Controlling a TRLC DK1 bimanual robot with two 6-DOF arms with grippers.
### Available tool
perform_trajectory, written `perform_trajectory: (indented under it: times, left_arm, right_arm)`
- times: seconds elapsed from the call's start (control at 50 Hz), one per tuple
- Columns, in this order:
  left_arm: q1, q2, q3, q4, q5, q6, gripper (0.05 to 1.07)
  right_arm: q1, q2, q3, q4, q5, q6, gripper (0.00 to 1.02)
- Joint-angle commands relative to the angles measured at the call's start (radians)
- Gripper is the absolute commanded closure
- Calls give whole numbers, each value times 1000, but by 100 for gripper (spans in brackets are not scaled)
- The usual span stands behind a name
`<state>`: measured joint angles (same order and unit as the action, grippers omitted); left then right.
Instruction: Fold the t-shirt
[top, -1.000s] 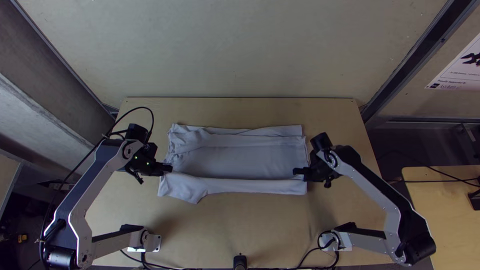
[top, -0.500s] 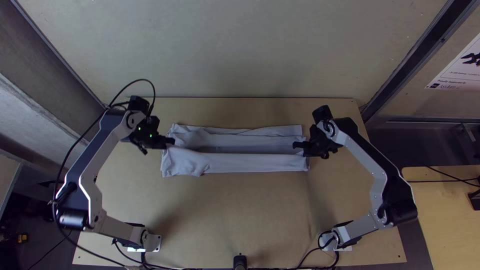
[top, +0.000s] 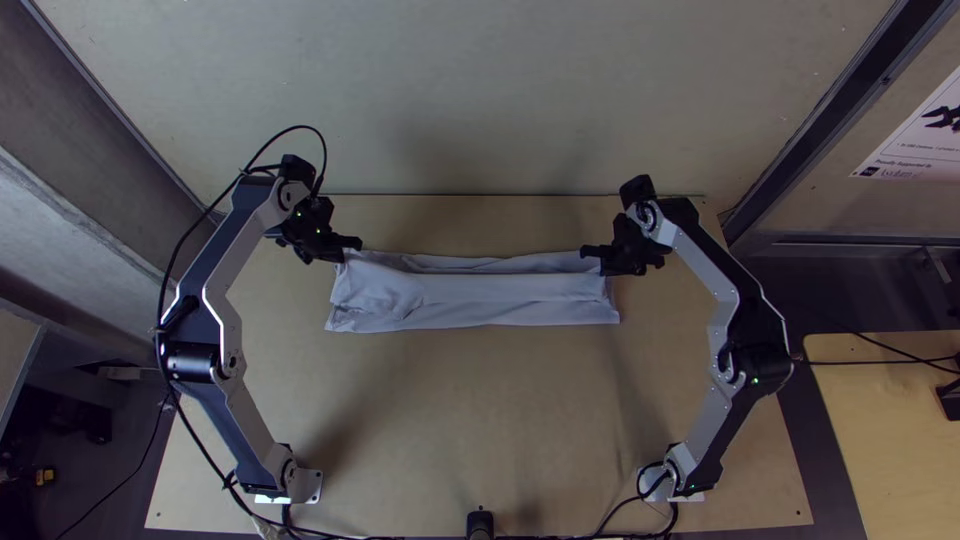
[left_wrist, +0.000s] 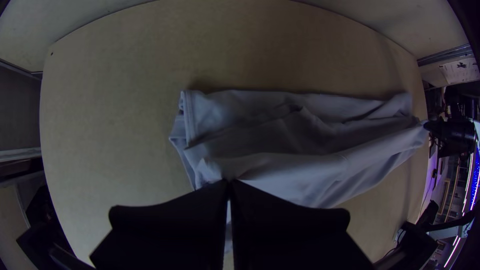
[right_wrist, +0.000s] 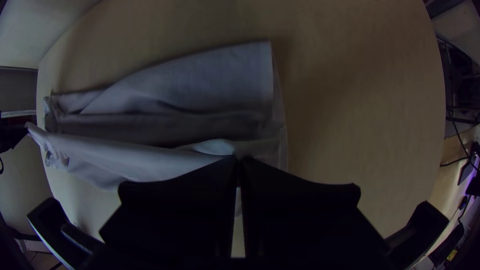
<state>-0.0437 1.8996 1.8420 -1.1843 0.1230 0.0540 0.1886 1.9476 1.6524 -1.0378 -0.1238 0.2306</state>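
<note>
The light grey t-shirt (top: 470, 300) lies as a long narrow folded strip across the table's upper half, its near layer raised along the edge between the grippers. At its left end is my left gripper (top: 350, 250); at the right end, my right gripper (top: 592, 252). In the left wrist view my left gripper (left_wrist: 229, 184) is shut on a fold of the shirt (left_wrist: 300, 170). The right wrist view has my right gripper (right_wrist: 239, 160) shut on the shirt's raised edge (right_wrist: 150, 155), with other layers lying on the table beyond.
Bare light wooden table (top: 480, 400) lies between the arms and the shirt. Black cables (top: 340, 536) run along the near edge beside a small black object (top: 480, 522). A wall rises behind the table's far edge.
Both grippers have moved up the picture, away from the bases, carrying the shirt's near edge over its middle. The strip has become narrower.
</note>
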Motion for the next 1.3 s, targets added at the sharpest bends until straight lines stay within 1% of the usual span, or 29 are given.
perform_trajectory:
  times: [0.0, 0.08, 0.1, 0.12, 0.14, 0.16, 0.18, 0.2, 0.22, 0.24, 0.26, 0.28, 0.3, 0.4, 0.48, 0.58, 0.72, 0.82, 0.94, 1.0, 1.06, 1.12, 1.28]
  left_arm:
    - [11, 56, 49, -21, -5, 20, 104]
    - [13, 99, 76, -8, -8, 10, 104]
    - [13, 107, 82, 3, -8, 3, 103]
    - [16, 119, 88, 17, -8, -8, 99]
    - [18, 128, 94, 31, -6, -19, 90]
    - [19, 136, 99, 45, 1, -22, 76]
    - [21, 142, 102, 66, 6, -22, 58]
    - [24, 145, 102, 92, 6, -23, 36]
    - [27, 145, 102, 123, 6, -26, 11]
    - [28, 142, 100, 153, 6, -36, 8]
    - [31, 139, 99, 181, 9, -56, 10]
    - [36, 136, 99, 201, 13, -71, 10]
    - [41, 133, 100, 216, 20, -89, 10]
    - [59, 111, 112, 245, 53, -123, 10]
    - [68, 84, 109, 241, 70, -141, 10]
    - [93, 42, 77, 227, 141, -143, 10]
    - [148, -2, 17, 230, 283, -138, 10]
    - [191, -19, -32, 224, 345, -129, 10]
    - [245, -40, -101, 224, 464, -108, 10]
    - [262, -54, -145, 229, 486, -86, 10]
    - [280, -79, -210, 272, 506, -77, 10]
    - [298, -93, -265, 295, 547, -66, 10]
    - [341, -86, -360, 307, 599, -28, 10]
  right_arm:
    - [-12, 74, 76, -24, 15, -11, 100]
    - [-15, 120, 122, -27, 15, -20, 99]
    - [-17, 131, 136, -27, 18, -20, 94]
    - [-18, 143, 152, -27, 24, -19, 87]
    - [-21, 155, 167, -27, 26, -16, 77]
    - [-25, 166, 182, -27, 26, -16, 67]
    - [-28, 175, 196, -31, 26, -14, 56]
    - [-32, 185, 210, -33, 26, -13, 42]
    - [-35, 191, 222, -33, 26, -14, 28]
    - [-37, 200, 236, -34, 26, -16, 15]
    - [-40, 206, 247, -38, 26, -16, 7]
    - [-41, 209, 259, -41, 27, -16, 3]
    - [-48, 211, 265, -44, 29, -17, 3]
    - [-77, 200, 307, -47, 30, -5, 3]
    - [-100, 171, 319, -47, 59, -7, 3]
    - [-123, 120, 320, -47, 62, -5, 3]
    - [-152, 43, 303, -48, 59, -5, 3]
    - [-163, -16, 296, -48, 59, -10, 3]
    - [-173, -87, 300, -48, 46, -11, 3]
    - [-179, -116, 307, -48, 27, -8, 3]
    - [-184, -142, 311, -48, 15, -7, 3]
    - [-192, -168, 310, -48, 9, -8, 3]
    - [-207, -217, 294, -48, -7, -16, 3]
